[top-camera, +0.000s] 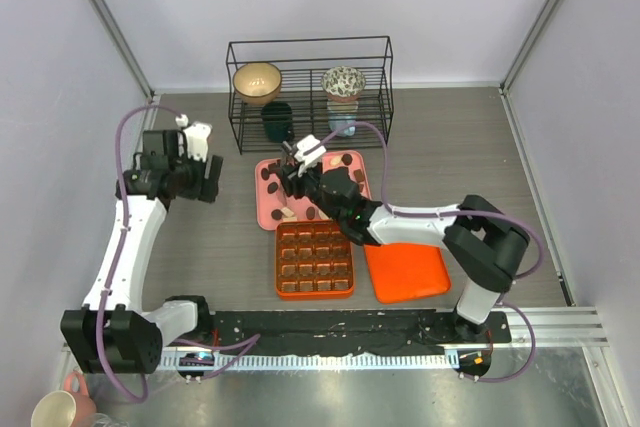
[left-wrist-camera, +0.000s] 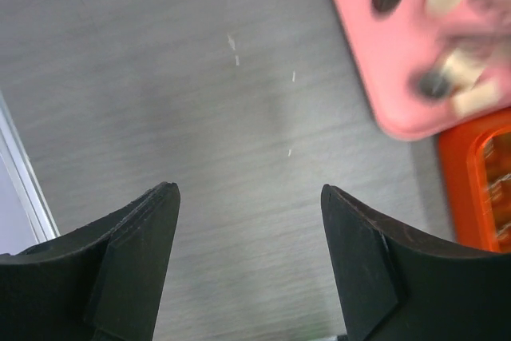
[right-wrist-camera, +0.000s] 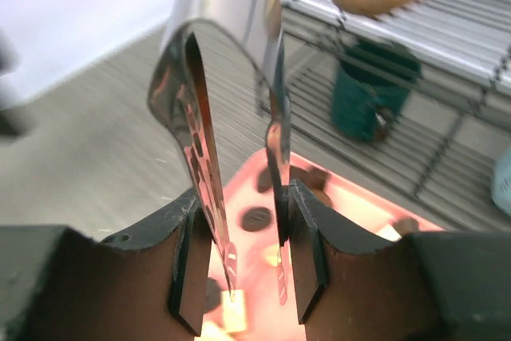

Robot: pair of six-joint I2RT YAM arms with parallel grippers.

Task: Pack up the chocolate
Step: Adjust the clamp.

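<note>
Chocolate pieces, dark [top-camera: 268,175] and cream [top-camera: 287,213], lie scattered on the pink tray [top-camera: 262,209]. The orange gridded box [top-camera: 315,259] just in front of it is empty. My right gripper [top-camera: 293,179] hovers over the tray, shut on metal tongs [right-wrist-camera: 223,53]. In the right wrist view the tong tips hang over the tray close to a cream square [right-wrist-camera: 235,313] and a dark round piece [right-wrist-camera: 257,218]; nothing shows between the tips. My left gripper [top-camera: 205,172] is open over bare table left of the tray [left-wrist-camera: 399,61], and it [left-wrist-camera: 249,197] holds nothing.
An orange lid [top-camera: 405,269] lies right of the gridded box. A black wire rack [top-camera: 310,92] at the back carries two bowls and a dark green cup [top-camera: 277,120]. A mug [top-camera: 60,409] shows at the bottom left corner.
</note>
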